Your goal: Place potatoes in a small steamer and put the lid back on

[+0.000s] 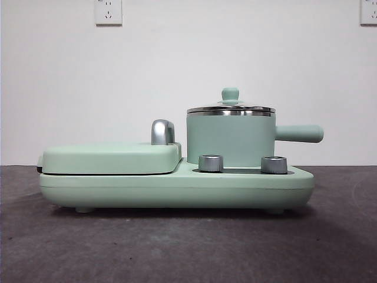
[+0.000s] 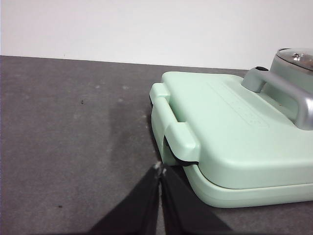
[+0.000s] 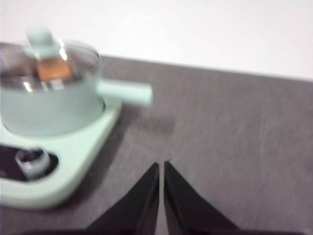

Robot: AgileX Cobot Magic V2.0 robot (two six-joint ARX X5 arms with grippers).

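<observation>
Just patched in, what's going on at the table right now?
Nothing is being handled. The small steamer sits on the green cooker base with the lid on it. Through the glass, the right wrist view shows something orange-brown inside, likely the potato. The left hand is shut, beside the closed griddle cover. The right hand is shut too, over the dark table, clear of the steamer's handle.

The front view looks level and close across the dark grey table (image 1: 177, 247) at the mint-green cylindrical pot (image 1: 231, 140). The left wrist view looks down near the flat green griddle cover (image 2: 234, 132); the blurred right wrist view shares the pot (image 3: 49, 105).
</observation>
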